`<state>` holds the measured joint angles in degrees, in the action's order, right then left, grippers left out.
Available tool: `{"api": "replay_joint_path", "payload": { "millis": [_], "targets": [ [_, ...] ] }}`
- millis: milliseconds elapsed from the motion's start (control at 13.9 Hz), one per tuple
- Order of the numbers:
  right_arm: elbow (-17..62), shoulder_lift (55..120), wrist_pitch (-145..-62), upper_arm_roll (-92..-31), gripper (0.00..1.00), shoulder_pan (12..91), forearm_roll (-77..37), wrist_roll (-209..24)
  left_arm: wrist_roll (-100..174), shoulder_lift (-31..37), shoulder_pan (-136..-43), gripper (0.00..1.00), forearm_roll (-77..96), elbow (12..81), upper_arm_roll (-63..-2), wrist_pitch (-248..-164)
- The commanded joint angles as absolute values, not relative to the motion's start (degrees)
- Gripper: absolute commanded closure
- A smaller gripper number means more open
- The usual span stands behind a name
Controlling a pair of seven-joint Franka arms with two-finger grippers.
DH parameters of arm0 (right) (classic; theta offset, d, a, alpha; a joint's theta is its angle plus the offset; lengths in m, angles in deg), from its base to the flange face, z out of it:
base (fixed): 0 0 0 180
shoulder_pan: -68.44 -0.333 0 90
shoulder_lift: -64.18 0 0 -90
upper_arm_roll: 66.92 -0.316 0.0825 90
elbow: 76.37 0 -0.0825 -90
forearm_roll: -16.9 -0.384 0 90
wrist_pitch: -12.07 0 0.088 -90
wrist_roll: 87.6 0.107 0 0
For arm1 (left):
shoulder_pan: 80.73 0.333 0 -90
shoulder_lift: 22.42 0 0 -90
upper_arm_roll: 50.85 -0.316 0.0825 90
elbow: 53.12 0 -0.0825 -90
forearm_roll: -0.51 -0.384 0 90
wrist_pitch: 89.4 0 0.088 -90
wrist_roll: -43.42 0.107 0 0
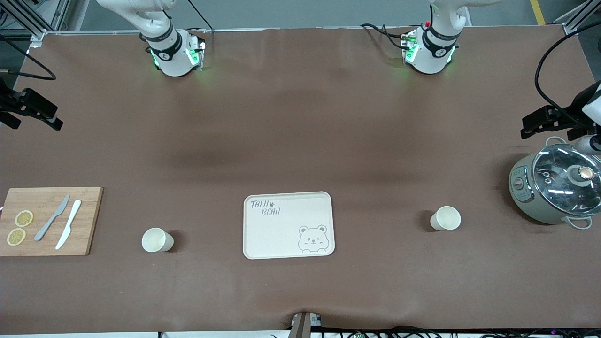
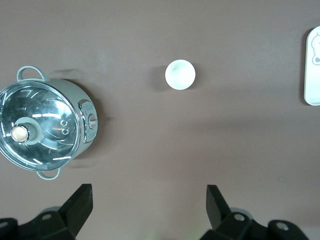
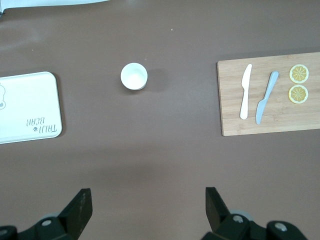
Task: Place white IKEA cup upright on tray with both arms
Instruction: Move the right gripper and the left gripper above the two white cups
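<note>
two white cups are sitting upright on the brown table, one [image 1: 445,218] toward the left arm's end, one [image 1: 157,240] toward the right arm's end. the tray [image 1: 288,225] is lying bare between them, well apart from both, likely so each arm is serving its own cup. the left gripper [image 2: 149,202] is hanging above the table near the pot [image 1: 554,188], jaws spread wide, gripping nothing. the right gripper [image 3: 148,205] is hovering by the table edge above the cutting board [image 1: 48,220], jaws equally wide, empty. the board is carrying two knives and two lemon slices. neither cup is touched yet.
</note>
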<state>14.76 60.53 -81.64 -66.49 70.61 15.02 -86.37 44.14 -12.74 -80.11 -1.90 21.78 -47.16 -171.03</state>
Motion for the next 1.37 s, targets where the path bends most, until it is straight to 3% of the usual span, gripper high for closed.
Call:
{"api": "replay_joint_path", "payload": {
  "millis": [0,719,1294],
  "targets": [
    [13.72,60.93,-81.53,-66.83,0.00,70.99,14.35,-85.84,45.00,-13.63,-79.94,0.00,-1.77,22.47,-46.98,-172.10],
    [13.37,64.52,-84.06,-66.92,0.00,70.99,14.08,-85.84,44.12,-9.42,-80.81,0.00,-5.03,22.73,-46.37,-173.85],
    [5.72,82.35,-93.02,-67.01,0.00,69.51,14.35,-86.02,47.29,3.67,-79.85,0.00,-5.55,22.73,-46.37,-187.38]
  ]
}}
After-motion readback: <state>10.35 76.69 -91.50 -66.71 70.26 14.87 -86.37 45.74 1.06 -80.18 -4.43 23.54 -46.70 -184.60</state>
